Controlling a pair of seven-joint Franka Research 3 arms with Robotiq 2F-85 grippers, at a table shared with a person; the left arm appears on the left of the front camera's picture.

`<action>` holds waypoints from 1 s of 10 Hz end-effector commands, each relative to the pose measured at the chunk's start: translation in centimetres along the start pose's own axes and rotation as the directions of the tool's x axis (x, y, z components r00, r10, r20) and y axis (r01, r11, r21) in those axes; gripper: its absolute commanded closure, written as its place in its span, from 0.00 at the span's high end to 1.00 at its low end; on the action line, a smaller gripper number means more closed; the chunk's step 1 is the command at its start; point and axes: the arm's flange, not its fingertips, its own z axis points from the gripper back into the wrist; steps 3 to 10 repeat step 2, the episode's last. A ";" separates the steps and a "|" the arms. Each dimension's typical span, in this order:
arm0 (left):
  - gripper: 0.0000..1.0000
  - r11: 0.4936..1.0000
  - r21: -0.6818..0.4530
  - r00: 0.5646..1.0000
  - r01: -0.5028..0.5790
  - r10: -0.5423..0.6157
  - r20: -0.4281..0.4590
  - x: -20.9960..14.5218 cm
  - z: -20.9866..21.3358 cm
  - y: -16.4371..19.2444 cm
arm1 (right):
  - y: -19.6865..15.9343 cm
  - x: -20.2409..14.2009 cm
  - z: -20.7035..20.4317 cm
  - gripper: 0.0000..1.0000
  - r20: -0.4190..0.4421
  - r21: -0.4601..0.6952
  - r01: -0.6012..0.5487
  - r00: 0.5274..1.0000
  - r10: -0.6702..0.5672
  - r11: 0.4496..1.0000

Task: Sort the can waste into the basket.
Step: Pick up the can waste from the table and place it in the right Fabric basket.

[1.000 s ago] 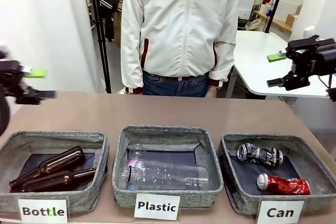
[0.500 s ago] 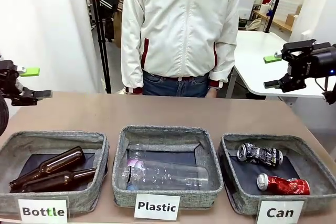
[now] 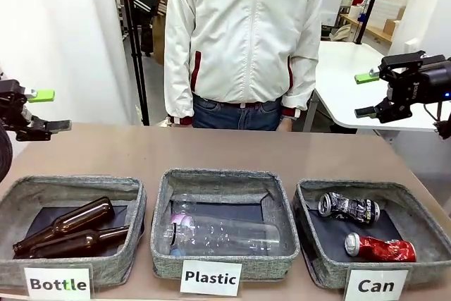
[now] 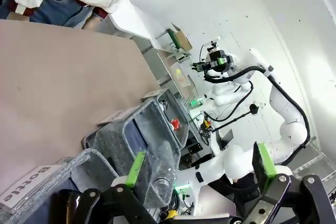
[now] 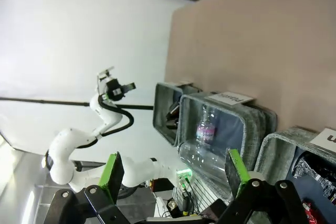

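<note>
the left gripper (image 3: 44, 111) and right gripper (image 3: 368, 94) both hang wide open and empty, high at the table's far corners. the black can (image 3: 348, 207) and crumpled red can (image 3: 380, 247) already lie in the "can" basket (image 3: 306, 234). they look light, thin-walled and slippery, likely best pinched across the dented middle. since a second ago, both arms have drifted slightly and settled; the cans are unmoved.
</note>
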 end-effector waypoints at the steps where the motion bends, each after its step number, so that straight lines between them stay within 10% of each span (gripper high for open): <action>1: 1.00 1.000 0.008 1.000 0.005 -0.005 -0.014 -0.1 0.4 -0.1 | 0.0 0.0 0.1 1.00 -0.012 -0.008 -0.011 1.000 0.011 1.000; 10: 1.00 1.000 0.008 1.000 0.005 -0.005 -0.014 -0.1 0.4 -0.1 | 0.0 0.0 0.1 1.00 -0.012 -0.008 -0.011 1.000 0.011 1.000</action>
